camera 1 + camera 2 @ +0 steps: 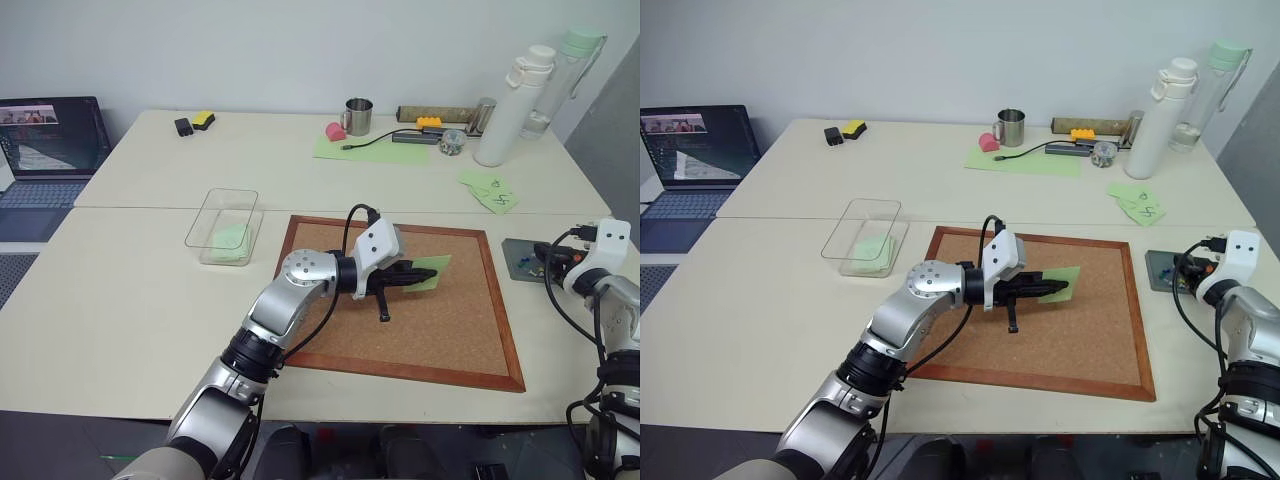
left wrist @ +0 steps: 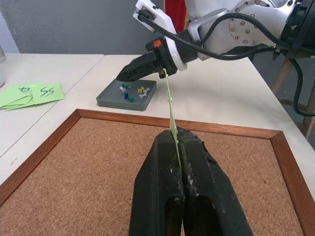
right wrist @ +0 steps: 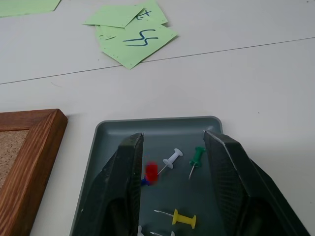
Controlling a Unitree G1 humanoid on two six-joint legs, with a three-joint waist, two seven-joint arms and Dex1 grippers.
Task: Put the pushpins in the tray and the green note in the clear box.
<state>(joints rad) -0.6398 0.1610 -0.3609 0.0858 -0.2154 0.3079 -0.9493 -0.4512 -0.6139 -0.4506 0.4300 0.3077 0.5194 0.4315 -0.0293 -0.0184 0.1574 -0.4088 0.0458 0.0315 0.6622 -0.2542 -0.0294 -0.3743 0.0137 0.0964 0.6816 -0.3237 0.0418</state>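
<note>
My left gripper point(image 2: 178, 135) is shut on the green note point(image 1: 432, 270), holding it edge-up well above the cork board point(image 1: 400, 335). To the right of the board lies the grey tray point(image 3: 157, 123), with my right gripper point(image 3: 173, 137) open low over it. Several pushpins point(image 2: 133, 92) lie in the tray: a white one point(image 3: 172, 158), a green one point(image 3: 197, 156) and a yellow one point(image 3: 183, 218). A red pin point(image 3: 151, 172) shows blurred beside one finger. The clear box point(image 1: 205, 215) stands left of the board with a pale green piece inside.
A cluster of scribbled green notes point(image 1: 492, 190) lies beyond the tray. At the back of the table stand two bottles point(image 1: 515, 105), a metal mug point(image 1: 358, 116) and a large green sheet point(image 1: 375, 150). A laptop point(image 1: 50, 150) sits at the far left.
</note>
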